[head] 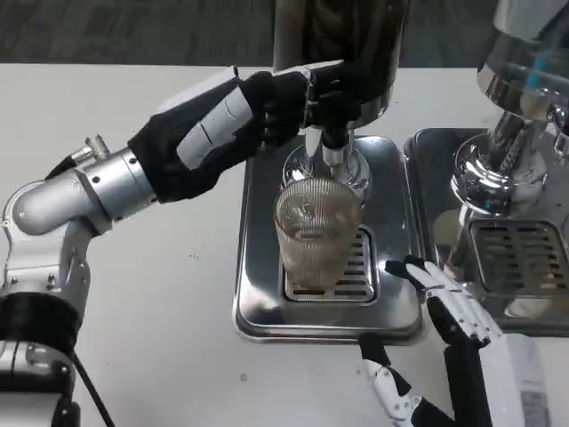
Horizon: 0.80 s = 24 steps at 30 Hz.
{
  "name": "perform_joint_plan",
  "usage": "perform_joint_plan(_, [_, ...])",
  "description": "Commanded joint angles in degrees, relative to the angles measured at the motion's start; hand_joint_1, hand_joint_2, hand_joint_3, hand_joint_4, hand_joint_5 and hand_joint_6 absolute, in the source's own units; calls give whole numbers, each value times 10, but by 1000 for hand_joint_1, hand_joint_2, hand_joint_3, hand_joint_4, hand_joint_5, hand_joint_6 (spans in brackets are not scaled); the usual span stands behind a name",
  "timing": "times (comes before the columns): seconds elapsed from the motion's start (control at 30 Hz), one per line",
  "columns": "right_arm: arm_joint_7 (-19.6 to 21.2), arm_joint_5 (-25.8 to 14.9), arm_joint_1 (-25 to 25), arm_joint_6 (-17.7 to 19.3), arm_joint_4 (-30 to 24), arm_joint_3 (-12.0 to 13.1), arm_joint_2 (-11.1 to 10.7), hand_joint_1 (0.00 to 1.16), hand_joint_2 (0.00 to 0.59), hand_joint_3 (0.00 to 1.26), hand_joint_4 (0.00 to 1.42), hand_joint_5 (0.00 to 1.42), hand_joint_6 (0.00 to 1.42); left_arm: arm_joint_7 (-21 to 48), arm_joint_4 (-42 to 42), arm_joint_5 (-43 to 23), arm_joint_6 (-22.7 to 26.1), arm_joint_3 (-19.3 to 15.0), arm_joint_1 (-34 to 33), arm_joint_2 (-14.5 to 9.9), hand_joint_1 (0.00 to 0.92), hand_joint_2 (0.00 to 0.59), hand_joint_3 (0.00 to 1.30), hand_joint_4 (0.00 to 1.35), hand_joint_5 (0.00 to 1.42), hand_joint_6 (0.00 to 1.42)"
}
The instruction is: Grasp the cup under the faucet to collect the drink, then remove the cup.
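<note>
Clear ribbed glass: the cup stands on the drip tray under the faucet. Head view: the left hand is open at the tap lever, so filling appears in hand. The right hand, fingers spread, holds nothing beside the tray. Next, it must grasp the cup.
</note>
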State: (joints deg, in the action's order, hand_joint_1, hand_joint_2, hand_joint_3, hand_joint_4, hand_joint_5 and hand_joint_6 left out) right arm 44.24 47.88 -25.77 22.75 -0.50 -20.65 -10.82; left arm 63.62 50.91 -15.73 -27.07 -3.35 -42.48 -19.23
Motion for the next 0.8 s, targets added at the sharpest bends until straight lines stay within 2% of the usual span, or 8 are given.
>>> perform_joint_plan(0.03, [-2,-6,-2,7,-2,3,-2,444,365,304,211,236,316,0,26,39,-29,21,5,1,0,101,150,73,119,4])
perform_joint_plan(0.43, [-12,-11,7,9,-1,6,-9,441,365,304,211,236,276,-32,60,86,-134,50,12,-11,0,100,139,45,59,0])
perform_joint_plan(0.8, [-24,-26,11,11,-6,15,-13,423,374,294,202,221,236,-70,78,117,-204,76,16,-21,0,95,121,15,12,0])
